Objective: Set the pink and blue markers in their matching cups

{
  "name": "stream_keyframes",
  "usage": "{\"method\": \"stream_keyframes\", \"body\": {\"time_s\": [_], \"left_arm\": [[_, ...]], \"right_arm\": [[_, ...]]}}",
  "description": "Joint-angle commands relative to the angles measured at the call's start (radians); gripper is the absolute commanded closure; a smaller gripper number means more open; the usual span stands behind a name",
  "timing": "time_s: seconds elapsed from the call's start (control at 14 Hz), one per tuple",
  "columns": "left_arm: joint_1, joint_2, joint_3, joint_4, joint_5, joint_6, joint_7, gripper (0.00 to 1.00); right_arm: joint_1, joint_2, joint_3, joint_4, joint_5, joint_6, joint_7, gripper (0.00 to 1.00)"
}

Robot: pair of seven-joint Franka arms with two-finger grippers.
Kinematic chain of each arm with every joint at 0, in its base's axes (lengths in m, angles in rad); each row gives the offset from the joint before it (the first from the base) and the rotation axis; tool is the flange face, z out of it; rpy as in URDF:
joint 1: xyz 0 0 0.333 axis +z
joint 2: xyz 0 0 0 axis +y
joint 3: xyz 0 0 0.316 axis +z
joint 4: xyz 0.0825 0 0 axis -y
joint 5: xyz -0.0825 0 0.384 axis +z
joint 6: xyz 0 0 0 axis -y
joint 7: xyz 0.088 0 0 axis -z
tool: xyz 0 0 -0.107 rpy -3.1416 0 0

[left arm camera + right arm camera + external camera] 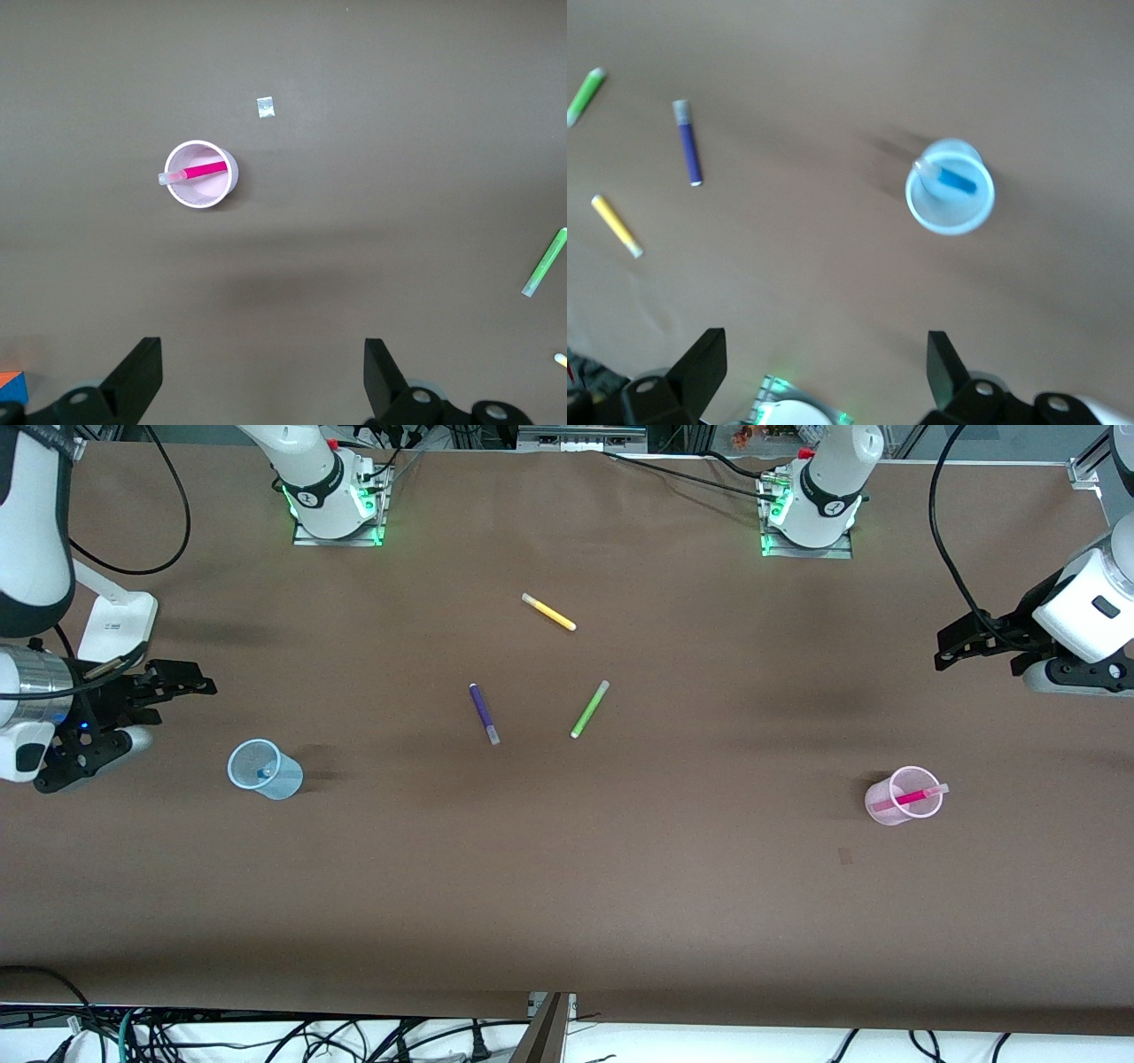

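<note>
The pink marker (911, 798) leans inside the pale pink cup (886, 808) toward the left arm's end of the table; both show in the left wrist view, marker (202, 170) in cup (213, 197). The blue marker (263, 774) stands inside the pale blue cup (282, 781) toward the right arm's end; the right wrist view shows marker (950, 180) in cup (950, 217). My left gripper (950, 651) is open and empty, up over the table's end (263, 354). My right gripper (190, 682) is open and empty, up beside the blue cup (824, 350).
A yellow pen (549, 612), a dark purple pen (484, 713) and a green pen (589, 708) lie in the middle of the table. A small scrap (845, 856) lies near the pink cup, nearer the front camera.
</note>
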State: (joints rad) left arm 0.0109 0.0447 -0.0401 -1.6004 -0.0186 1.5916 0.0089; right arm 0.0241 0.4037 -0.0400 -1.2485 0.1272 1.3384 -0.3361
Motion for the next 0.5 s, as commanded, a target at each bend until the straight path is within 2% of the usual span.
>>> {"method": "stream_keyframes", "body": {"time_s": [0.0, 0.14, 0.29, 0.43], "left_arm": [[0.003, -0.034, 0.008, -0.038, -0.026, 0.019, 0.033, 0.0], [0.003, -0.034, 0.008, -0.038, -0.024, 0.019, 0.033, 0.0], [0.001, -0.034, 0.006, -0.038, -0.021, 0.019, 0.033, 0.0], [0.001, -0.032, 0.006, -0.036, -0.018, 0.019, 0.033, 0.0]], "right_arm": [[0.034, -0.081, 0.011, -0.054, -0.067, -0.03, 0.255, 0.0], [0.057, -0.156, 0.023, -0.136, -0.133, -0.028, 0.395, 0.0], [0.056, -0.247, 0.041, -0.233, -0.135, -0.021, 0.469, 0.0], [0.056, -0.325, 0.043, -0.323, -0.135, 0.002, 0.462, 0.0]]}}
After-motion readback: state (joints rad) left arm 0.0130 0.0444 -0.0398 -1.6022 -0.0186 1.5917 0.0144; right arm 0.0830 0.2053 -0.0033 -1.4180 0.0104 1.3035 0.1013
